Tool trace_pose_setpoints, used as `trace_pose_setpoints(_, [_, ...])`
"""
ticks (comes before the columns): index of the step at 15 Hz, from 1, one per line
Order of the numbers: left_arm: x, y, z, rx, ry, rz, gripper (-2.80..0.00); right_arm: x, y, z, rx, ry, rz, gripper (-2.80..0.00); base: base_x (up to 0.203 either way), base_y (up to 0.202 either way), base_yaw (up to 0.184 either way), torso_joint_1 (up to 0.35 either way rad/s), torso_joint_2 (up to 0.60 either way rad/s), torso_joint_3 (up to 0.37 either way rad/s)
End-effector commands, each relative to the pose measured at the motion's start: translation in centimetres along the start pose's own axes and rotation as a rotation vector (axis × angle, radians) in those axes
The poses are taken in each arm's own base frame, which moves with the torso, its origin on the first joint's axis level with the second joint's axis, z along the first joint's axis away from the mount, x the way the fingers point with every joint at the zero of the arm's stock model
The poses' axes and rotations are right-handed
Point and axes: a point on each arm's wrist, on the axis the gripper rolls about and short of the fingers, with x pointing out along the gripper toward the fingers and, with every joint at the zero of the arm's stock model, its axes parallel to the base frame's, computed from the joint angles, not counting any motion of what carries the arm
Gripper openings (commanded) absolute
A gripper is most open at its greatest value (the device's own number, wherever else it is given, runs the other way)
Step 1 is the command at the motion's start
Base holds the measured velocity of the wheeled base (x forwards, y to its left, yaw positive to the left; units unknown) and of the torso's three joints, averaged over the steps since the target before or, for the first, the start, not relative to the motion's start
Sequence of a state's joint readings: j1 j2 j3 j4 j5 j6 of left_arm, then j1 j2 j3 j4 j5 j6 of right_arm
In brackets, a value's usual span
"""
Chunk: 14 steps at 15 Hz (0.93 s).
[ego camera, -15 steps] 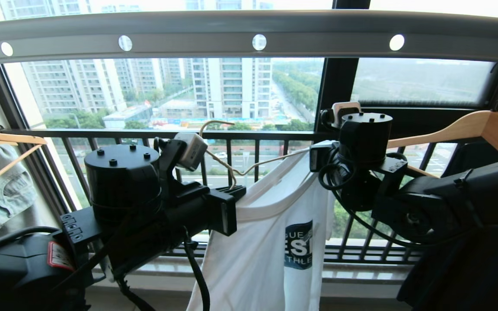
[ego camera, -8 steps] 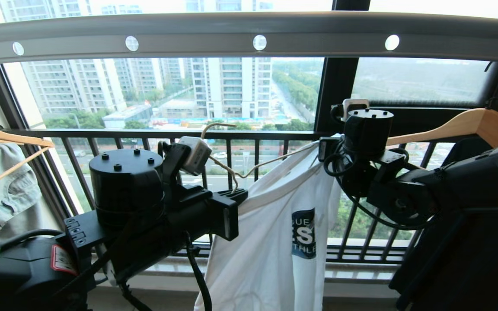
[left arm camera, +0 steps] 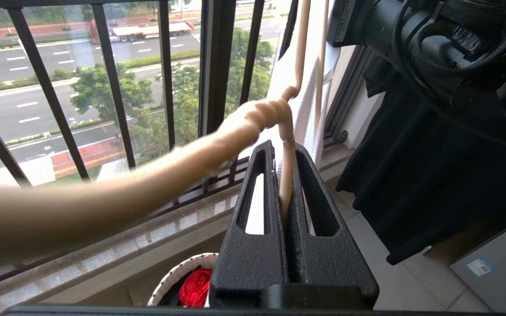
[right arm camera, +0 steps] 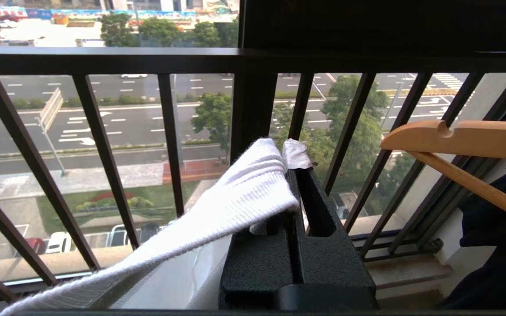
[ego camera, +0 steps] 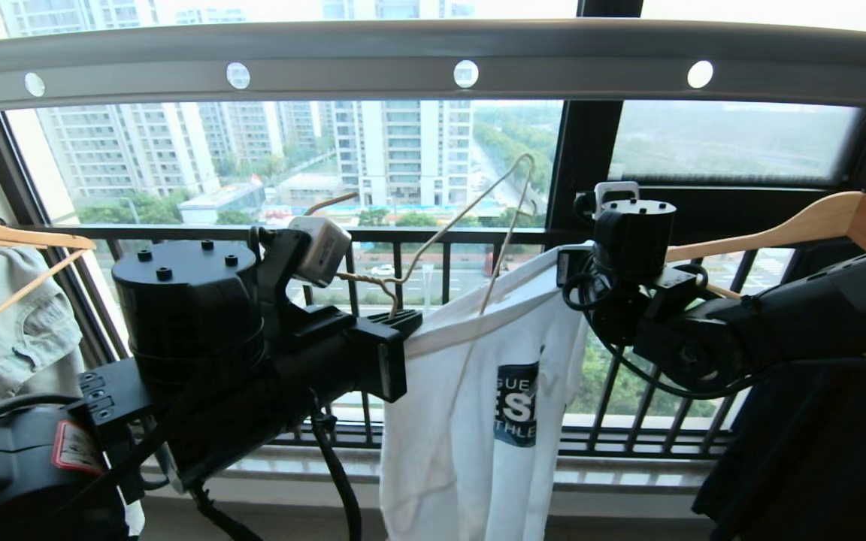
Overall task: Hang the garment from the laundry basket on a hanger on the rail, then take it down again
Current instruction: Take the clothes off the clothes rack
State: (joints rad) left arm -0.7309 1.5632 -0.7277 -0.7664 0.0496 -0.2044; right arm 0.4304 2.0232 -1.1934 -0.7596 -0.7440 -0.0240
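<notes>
On my far left a wooden hanger (ego camera: pixel 19 240) carries the denim garment (ego camera: pixel 16 338). My left gripper (ego camera: pixel 395 330) is clenched on the neck of the hanger (ego camera: pixel 470 207), held well below the rail (ego camera: pixel 433 64). The garment (ego camera: pixel 470 421) droops between my arms, its collar pinched in my right gripper (right arm camera: pixel 294 175). I judge I'm taking the hanger out of the collar; next, work the rest of the wire out of the stretched neckline without snagging.

It was a high-rise flat's laundry balcony: a drying rail (ego camera: pixel 433 56), hung clothes, window railing (ego camera: pixel 433 234), towers outside.
</notes>
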Motion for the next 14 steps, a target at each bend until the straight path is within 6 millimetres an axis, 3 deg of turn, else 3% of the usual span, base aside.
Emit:
trace_pose_setpoints(1, [-0.5,-0.1,0.8,-0.003,-0.033,-0.003,-2.80,0.2,0.1,-0.4,-0.006,0.006,0.002,-2.80,0.000,0.000,0.000,0.000,0.00,0.000])
trace_pose_setpoints(4, [-0.4,0.0,0.7,-0.003,-0.028,-0.001,-2.80,-0.9,0.9,-1.0,-0.028,0.020,0.034,-2.80,0.000,0.000,0.000,0.000,0.00,0.000])
trace_pose_setpoints(8, [0.8,0.2,-0.2,-0.007,-0.006,0.025,-2.80,-4.9,4.7,-3.2,-0.084,0.060,0.172,-2.80,0.000,0.000,0.000,0.000,0.00,0.000])
trace_pose_setpoints(11, [3.2,0.4,-1.3,-0.011,-0.075,0.099,-2.80,-8.7,7.3,-4.9,-0.127,0.072,0.284,-2.80,0.000,0.000,0.000,0.000,0.00,0.000])
trace_pose_setpoints(14, [6.0,0.8,-2.4,-0.022,-0.141,0.200,-2.80,-9.1,7.5,-4.9,-0.127,0.043,0.293,-2.80,0.000,0.000,0.000,0.000,0.00,0.000])
